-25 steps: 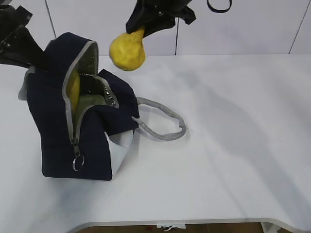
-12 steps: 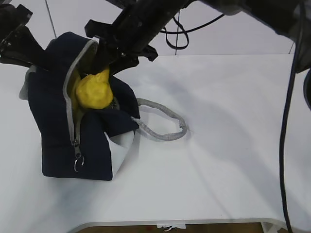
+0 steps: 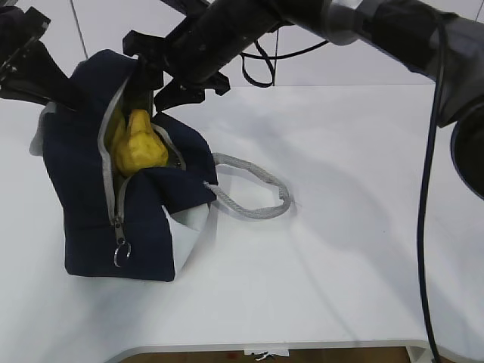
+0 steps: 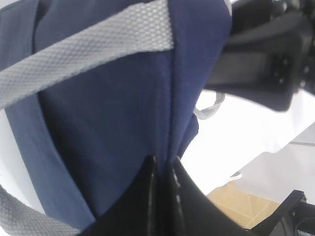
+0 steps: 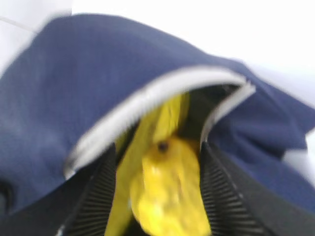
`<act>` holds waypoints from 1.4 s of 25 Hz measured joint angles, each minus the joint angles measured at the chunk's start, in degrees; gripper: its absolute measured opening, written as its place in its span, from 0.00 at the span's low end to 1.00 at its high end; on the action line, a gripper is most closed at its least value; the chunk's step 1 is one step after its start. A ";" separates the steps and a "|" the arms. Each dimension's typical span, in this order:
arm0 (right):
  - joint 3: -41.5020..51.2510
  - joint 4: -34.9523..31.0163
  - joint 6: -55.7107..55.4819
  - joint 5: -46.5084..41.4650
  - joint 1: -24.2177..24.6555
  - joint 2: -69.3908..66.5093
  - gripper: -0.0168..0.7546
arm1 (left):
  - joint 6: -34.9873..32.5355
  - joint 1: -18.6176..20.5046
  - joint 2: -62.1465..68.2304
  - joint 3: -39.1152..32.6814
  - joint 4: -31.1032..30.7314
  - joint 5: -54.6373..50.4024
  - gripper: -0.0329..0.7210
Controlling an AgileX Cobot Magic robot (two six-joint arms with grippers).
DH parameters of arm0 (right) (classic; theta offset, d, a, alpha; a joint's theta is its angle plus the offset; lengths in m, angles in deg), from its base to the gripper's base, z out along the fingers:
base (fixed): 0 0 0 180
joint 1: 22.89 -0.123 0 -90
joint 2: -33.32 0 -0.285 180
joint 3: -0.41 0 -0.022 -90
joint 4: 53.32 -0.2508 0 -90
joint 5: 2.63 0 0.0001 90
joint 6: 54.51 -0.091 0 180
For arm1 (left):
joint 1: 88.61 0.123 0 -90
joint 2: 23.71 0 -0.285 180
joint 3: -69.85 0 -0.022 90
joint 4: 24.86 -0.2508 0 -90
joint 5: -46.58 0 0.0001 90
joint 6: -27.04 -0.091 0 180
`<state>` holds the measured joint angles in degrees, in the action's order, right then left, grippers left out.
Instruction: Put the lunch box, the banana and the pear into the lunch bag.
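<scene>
So: right claw (image 3: 147,91) reaches in from upper right, hanging over the mouth of the lunch bag (image 3: 83,219), ribbed fingers (image 5: 224,196) spread wide either side of the pear (image 3: 138,145) with a gap, not gripping it. Pear sits in the opening, lumpy yellow, narrow top up, against the banana (image 5: 165,118). Left claw (image 4: 161,169) is pinched tight on a fold of navy fabric at the bag's back. Bag is boxy, soft, grey zipper open, ring pull hanging, grey webbing handle (image 3: 253,193) looped on the white worktop (image 3: 363,227).
</scene>
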<state>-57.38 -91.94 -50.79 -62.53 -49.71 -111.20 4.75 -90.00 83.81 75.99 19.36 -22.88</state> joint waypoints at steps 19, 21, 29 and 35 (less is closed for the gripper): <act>-6.01 17.13 -0.51 -11.39 0.52 0.38 0.59 | 0.00 0.00 0.00 0.00 -0.61 0.00 0.04; -3.97 17.13 -0.65 -11.48 0.52 1.73 0.59 | 0.00 0.00 0.00 0.00 -1.00 0.00 0.04; 9.72 17.36 -1.24 -11.53 0.52 8.54 0.59 | 0.00 0.00 0.00 0.00 -2.61 0.00 0.04; 13.42 17.56 -1.31 -11.53 0.52 8.62 0.59 | 0.00 0.00 0.00 0.00 -2.99 0.00 0.04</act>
<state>-43.96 -74.38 -52.10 -74.06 -49.19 -102.58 4.75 -90.00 83.81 75.99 16.37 -22.88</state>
